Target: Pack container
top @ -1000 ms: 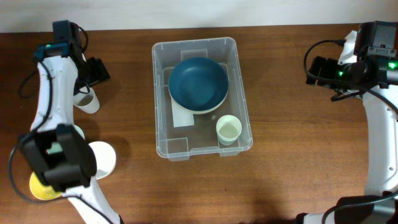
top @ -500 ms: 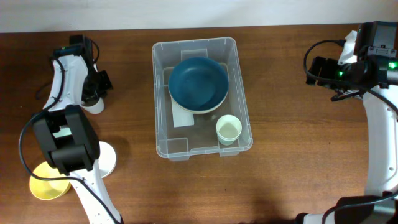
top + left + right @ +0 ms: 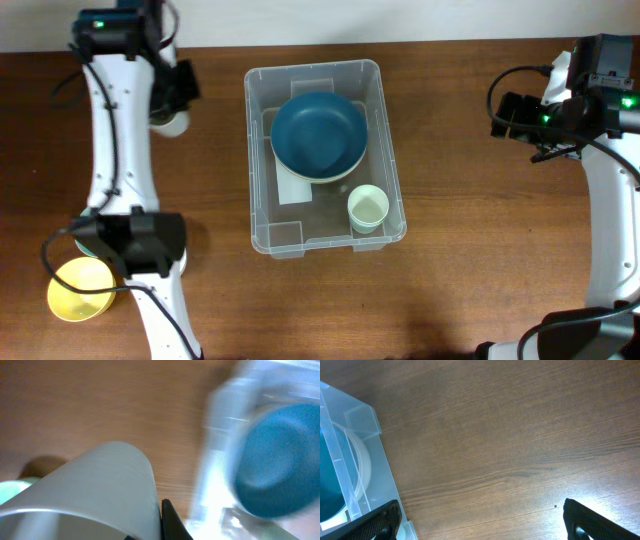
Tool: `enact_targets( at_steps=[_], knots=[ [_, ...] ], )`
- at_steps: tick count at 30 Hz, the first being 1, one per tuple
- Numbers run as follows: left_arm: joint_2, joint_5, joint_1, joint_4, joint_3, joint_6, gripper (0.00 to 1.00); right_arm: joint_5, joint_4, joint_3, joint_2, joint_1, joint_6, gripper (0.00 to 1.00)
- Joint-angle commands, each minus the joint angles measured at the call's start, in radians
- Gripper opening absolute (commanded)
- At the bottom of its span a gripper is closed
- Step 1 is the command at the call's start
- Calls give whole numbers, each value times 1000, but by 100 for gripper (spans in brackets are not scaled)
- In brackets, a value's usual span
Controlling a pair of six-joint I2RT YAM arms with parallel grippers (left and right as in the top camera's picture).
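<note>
Left pincer (image 3: pixel 174 105) clenched on a white cup (image 3: pixel 90 490); the container (image 3: pixel 250 160), holding a blue bowl (image 3: pixel 318 133), sits on the counter (image 3: pixel 450 250) between it and the right pincer (image 3: pixel 480 524), spread wide.

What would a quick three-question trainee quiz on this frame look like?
1. True or false: the blue bowl lies inside the container.
2. What is the left gripper holding? A) a white cup B) a spoon C) nothing
3. Fill in: the right gripper hangs over the table with its jaws ____.

Key: 1 true; 2 A; 3 open.
</note>
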Motion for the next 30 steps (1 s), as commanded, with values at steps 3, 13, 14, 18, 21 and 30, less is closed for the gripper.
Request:
enact_targets(
  at_steps=[3,13,14,18,21,30],
  knots=[
    [-124,-39,-268,-8,43,-79,1,5,-2,-3,5,1,-3,99],
    [-121,-183,-698,-5,38,-152,0,5,-6,-3,5,1,-3,99],
    [-121,-185,-723,-4,35,-167,1,5,-6,-3,5,1,-3,99],
    [-121,-183,-789,24,-18,-206,1,5,-8,-3,5,1,-3,99],
    [-121,-181,-821,57,-100,-229,1,10,-9,-3,5,1,-3,99],
    [-121,-113,-842,235,-421,-232,1,128,-42,-3,5,-151,89,99]
  ],
)
